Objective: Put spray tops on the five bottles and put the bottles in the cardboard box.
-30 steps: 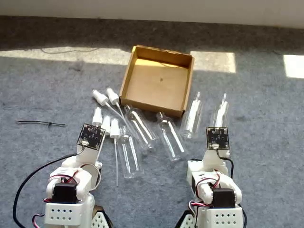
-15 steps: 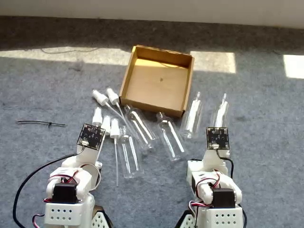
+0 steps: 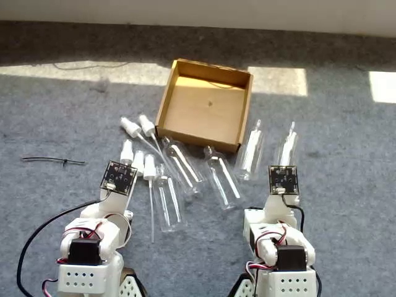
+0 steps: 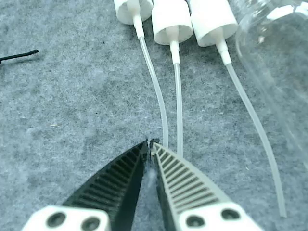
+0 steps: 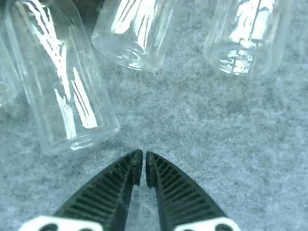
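Several clear bottles lie on the grey carpet in front of the cardboard box point(image 3: 206, 105): one point(image 3: 168, 199) beside the left arm, two point(image 3: 183, 164) point(image 3: 223, 179) in the middle, two point(image 3: 251, 153) point(image 3: 286, 150) at the right. White spray tops point(image 3: 149, 167) with long tubes lie left of them, two more point(image 3: 131, 128) by the box. My left gripper point(image 4: 149, 144) is shut, empty, its tips by the tubes of three spray tops point(image 4: 172, 27). My right gripper point(image 5: 140, 160) is shut, empty, just short of three bottle bases point(image 5: 62, 96).
A black cable tie point(image 3: 52, 161) lies on the carpet at the far left. Sunlit patches cross the carpet on both sides of the box. Open carpet stretches to both sides of the arms.
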